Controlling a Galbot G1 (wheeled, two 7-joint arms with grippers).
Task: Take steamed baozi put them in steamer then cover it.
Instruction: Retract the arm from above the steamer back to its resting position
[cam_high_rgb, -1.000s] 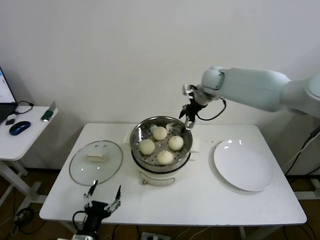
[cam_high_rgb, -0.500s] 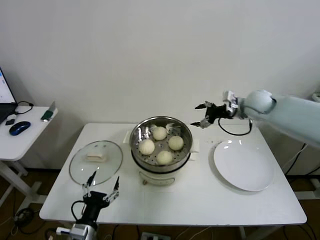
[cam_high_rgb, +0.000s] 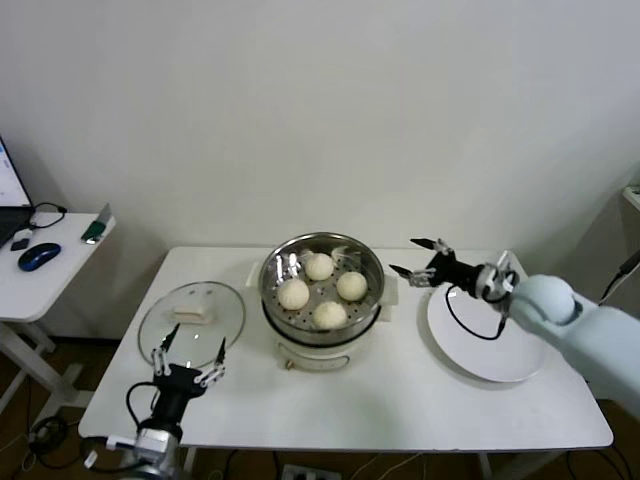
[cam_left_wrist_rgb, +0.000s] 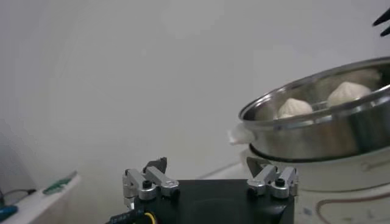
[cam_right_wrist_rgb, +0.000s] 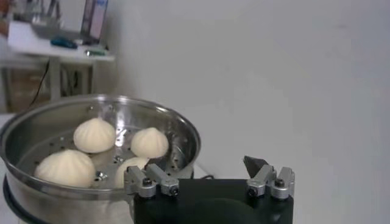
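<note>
Standing mid-table, the steamer holds all four steamed baozi on its perforated tray, uncovered. One bun sits toward the wall, one toward the front edge, one on each side; they lie close together but I cannot tell if they touch.

Glass lid: flat on the table to the robot's left of the steamer, just beside it, cream handle up. White plate: on the other side of the steamer, bare.

Right gripper: fingers spread wide, holding nothing, hovering between the steamer's rim and the plate, above the plate's far edge, fingertips pointing toward the pot. The pale right arm reaches in over the plate from the table's right end, and a black cable loops under the wrist. From the right wrist view the pot and buns lie to the lower left with nothing between.

Left gripper: also wide and empty, about level over the table's front edge, just in front of the lid. The left wrist view shows the steamer's side and two bun tops above the rim.

Around: a small side table far to the left carries a blue mouse, a laptop corner and a green-edged item. Plain white wall behind.
</note>
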